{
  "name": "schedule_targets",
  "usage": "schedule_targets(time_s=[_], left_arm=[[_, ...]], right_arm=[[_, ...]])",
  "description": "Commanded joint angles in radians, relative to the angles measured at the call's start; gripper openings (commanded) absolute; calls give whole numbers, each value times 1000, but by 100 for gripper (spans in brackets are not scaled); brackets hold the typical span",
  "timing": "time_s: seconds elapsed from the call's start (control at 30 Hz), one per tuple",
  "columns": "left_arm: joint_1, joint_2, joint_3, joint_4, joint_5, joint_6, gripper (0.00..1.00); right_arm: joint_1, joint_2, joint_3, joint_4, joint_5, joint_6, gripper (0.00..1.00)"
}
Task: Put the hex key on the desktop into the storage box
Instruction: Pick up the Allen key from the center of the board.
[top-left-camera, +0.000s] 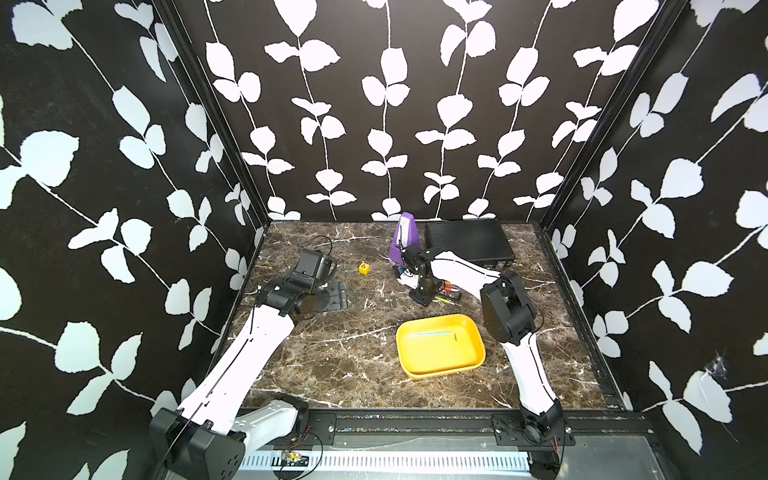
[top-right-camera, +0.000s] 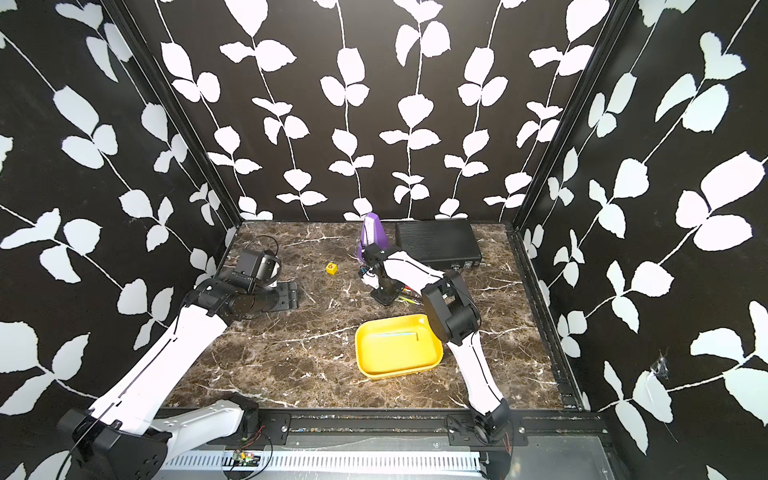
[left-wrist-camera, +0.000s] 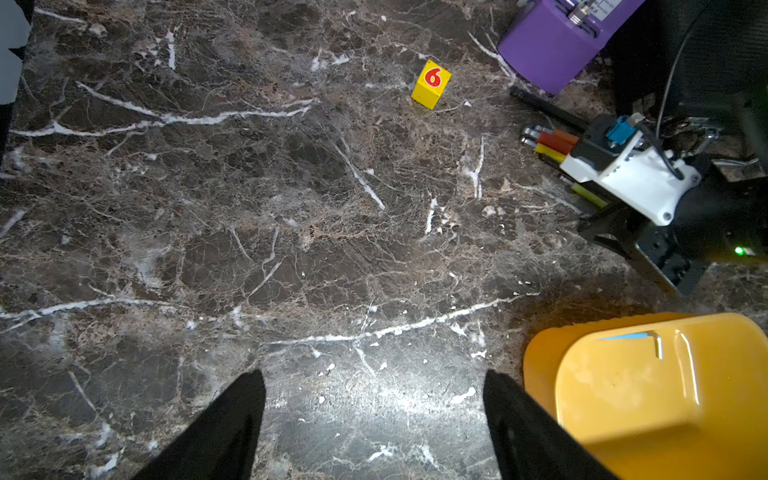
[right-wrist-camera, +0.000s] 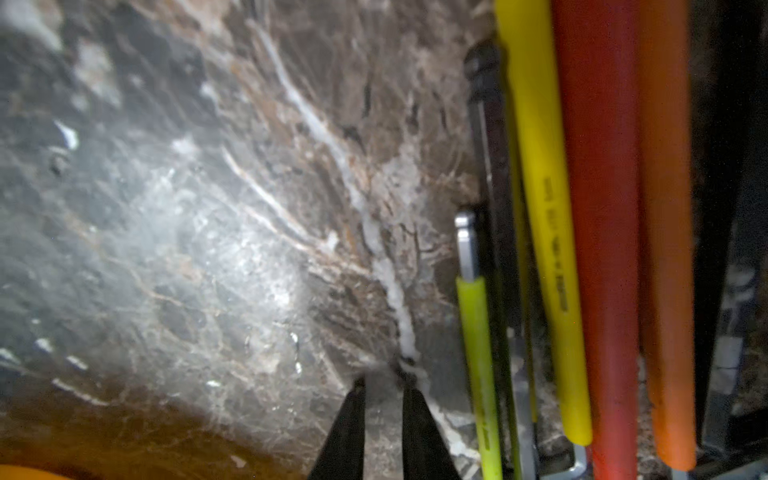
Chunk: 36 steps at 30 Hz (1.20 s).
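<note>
Several hex keys (top-left-camera: 446, 296) with yellow, red and orange sleeves lie bundled on the dark marble desktop (top-left-camera: 340, 357), behind the yellow storage box (top-left-camera: 440, 371). One blue-sleeved hex key (top-left-camera: 432, 333) lies inside the box. My right gripper (top-left-camera: 419, 296) points down at the desktop just beside the bundle. In the right wrist view its fingertips (right-wrist-camera: 382, 380) stand a narrow gap apart with nothing between them, and the yellow-green key (right-wrist-camera: 478, 353) is off to one side. At the far left my left gripper (left-wrist-camera: 374, 378) hangs wide open and empty above bare desktop.
A small yellow cube marked 6 (top-left-camera: 364, 268) stands mid-table. A purple metronome-shaped object (top-left-camera: 401, 241) and a black ribbed case (top-left-camera: 467, 243) sit at the back. A flat black plate (top-left-camera: 334, 295) is part of the left arm's gripper.
</note>
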Motion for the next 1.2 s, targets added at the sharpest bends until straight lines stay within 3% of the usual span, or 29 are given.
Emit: schedule_targets(time_s=[0.0,0.27,1.17], left_arm=[[-4,-13,7,-2,9,-13,83],[-5,-17,5,-4,11,-17,83],[-5,-3,10,-6,18,-20,83]], right_arm=[[-3,-68,-42,-20,13,29,20],[-27,-118,-121,19,132,26,22],[-46,-84,-166,40,214,-32,29]])
